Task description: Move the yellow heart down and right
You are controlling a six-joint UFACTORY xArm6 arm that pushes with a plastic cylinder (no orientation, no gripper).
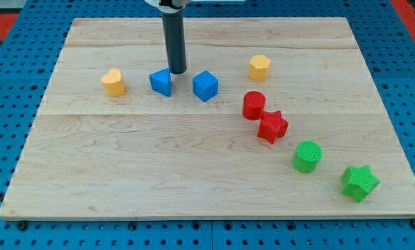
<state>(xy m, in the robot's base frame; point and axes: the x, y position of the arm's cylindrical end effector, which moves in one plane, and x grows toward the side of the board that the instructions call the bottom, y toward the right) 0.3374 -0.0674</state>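
I judge this to be the approach step: my tip (177, 72) sits at the upper middle of the desk (193, 180), just behind and touching or nearly touching the top edge of a blue block (162, 82) of uncertain shape, with a blue cube (205, 85) just to the view's right of it. The yellow heart (113, 82) lies well to the view's left of my tip, near the left side of the board in its upper half, and nothing touches it. There is no pincer on this rig, only the dark rod, so I have no open or closed state to report. To send the heart down and right I reckon I must bring my tip round to its upper-left side, which means travelling leftward past the blue block without nudging it, then pressing toward the view's bottom right. The heart looks small, chunky and solid yellow, sitting flat with its lobes seen from above, so I expect it to slide readily but perhaps turn if I push off-centre. The path down and right of it seems open wood. Elsewhere I see a yellow block (259, 67) that looks hexagonal, a red cylinder (254, 105) touching a red star (272, 126), a green cylinder (307, 155) and a green star (360, 182).
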